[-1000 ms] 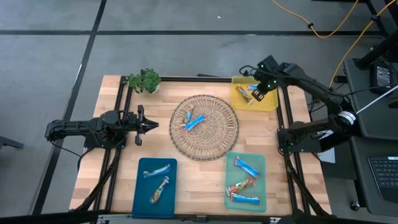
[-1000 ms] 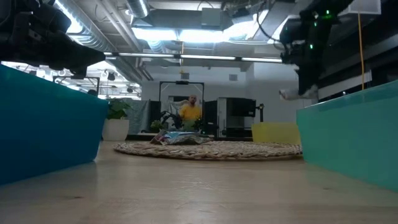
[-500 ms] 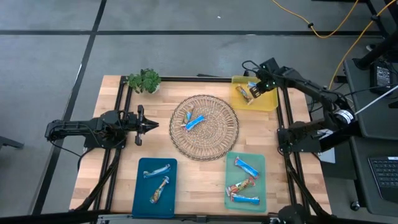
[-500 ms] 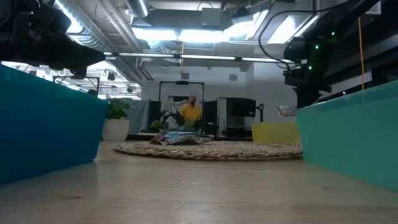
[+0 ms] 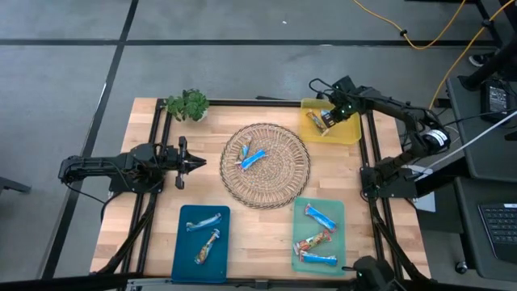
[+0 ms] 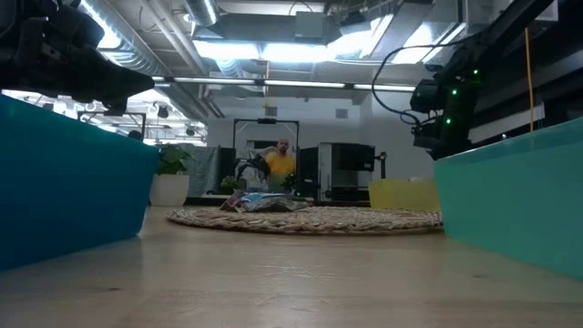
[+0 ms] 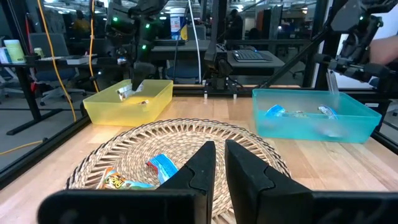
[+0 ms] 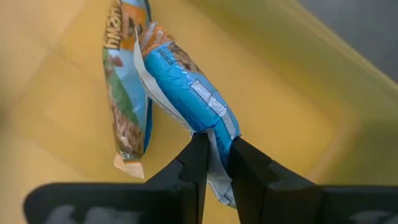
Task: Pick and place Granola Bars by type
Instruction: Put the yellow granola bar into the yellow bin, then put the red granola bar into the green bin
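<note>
My right gripper (image 5: pixel 326 121) is low over the yellow tray (image 5: pixel 349 132) at the table's far right, shut on a blue-wrapped granola bar (image 8: pixel 186 93). An orange-and-blue bar (image 8: pixel 124 99) lies flat in that tray beside it. Two more bars (image 5: pixel 251 158) lie on the round woven mat (image 5: pixel 279 182). The blue tray (image 5: pixel 186 263) holds two silvery bars (image 5: pixel 203 234), and the green tray (image 5: pixel 335 234) holds three bars (image 5: pixel 317 237). My left gripper (image 5: pixel 200 162) waits shut, left of the mat, touching nothing. My right gripper pinches the blue bar by the flat crimped end of its wrapper (image 8: pixel 214 140), between the two fingers. The fingers come from above, slanting down into the yellow tray, and lie along the bar. The bar points away from the fingers, its other end over the orange-and-blue bar; whether it rests there I cannot tell.
A leafy green sprig (image 5: pixel 187 105) stands at the far left corner of the table. Black frame rails (image 5: pixel 157 145) run along the table's left and right sides. Bare wood (image 5: pixel 258 234) lies between the blue and green trays. A person in yellow (image 6: pixel 279 164) shows far behind the table.
My right gripper has gone down into the yellow tray with the blue bar and shifted slightly toward the table's left. In the low view the bar has dropped behind the green tray's wall. The gripper has stayed shut on the bar.
</note>
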Motion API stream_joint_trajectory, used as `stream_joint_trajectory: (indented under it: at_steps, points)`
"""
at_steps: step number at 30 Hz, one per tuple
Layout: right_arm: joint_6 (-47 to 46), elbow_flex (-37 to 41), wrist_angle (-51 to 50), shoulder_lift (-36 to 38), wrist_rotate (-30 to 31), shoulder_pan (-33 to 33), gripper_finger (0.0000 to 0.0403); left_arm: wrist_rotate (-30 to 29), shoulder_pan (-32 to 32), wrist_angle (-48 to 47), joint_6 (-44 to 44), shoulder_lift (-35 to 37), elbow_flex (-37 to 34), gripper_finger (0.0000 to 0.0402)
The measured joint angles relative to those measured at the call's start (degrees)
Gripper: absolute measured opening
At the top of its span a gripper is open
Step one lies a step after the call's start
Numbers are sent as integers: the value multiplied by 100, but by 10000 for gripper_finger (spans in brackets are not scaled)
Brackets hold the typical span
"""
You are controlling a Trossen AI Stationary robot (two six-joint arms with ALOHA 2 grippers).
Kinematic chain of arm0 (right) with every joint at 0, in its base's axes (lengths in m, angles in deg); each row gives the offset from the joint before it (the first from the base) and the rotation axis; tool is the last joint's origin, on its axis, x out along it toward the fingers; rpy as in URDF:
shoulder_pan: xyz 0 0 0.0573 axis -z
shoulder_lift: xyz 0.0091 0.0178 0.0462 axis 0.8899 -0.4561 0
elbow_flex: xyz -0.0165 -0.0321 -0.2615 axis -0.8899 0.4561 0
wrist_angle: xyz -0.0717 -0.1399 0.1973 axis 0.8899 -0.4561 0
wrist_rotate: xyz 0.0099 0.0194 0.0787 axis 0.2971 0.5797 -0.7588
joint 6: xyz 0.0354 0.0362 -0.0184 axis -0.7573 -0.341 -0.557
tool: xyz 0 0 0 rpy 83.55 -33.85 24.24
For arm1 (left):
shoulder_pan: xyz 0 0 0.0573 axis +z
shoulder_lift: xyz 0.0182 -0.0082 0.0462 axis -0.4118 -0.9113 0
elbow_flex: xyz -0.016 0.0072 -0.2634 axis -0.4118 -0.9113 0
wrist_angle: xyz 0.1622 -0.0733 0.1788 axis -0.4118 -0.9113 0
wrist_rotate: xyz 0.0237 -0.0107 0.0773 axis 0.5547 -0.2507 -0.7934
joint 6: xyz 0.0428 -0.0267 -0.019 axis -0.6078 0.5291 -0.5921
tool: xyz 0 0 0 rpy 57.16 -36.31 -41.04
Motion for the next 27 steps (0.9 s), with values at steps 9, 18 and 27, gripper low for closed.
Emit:
stream_joint_trajectory:
  at_steps: [9, 18, 27]
  points:
    - [85, 0, -16, -336, -220, 15, 62, 0, 1, 0, 0, -1, 0, 31]
    - [91, 0, 86, -393, -304, 15, 63, 0, 0, 0, 0, 0, -2, 31]
    - [117, 0, 126, -393, -305, 15, 115, 0, 2, 0, 0, -2, -2, 31]
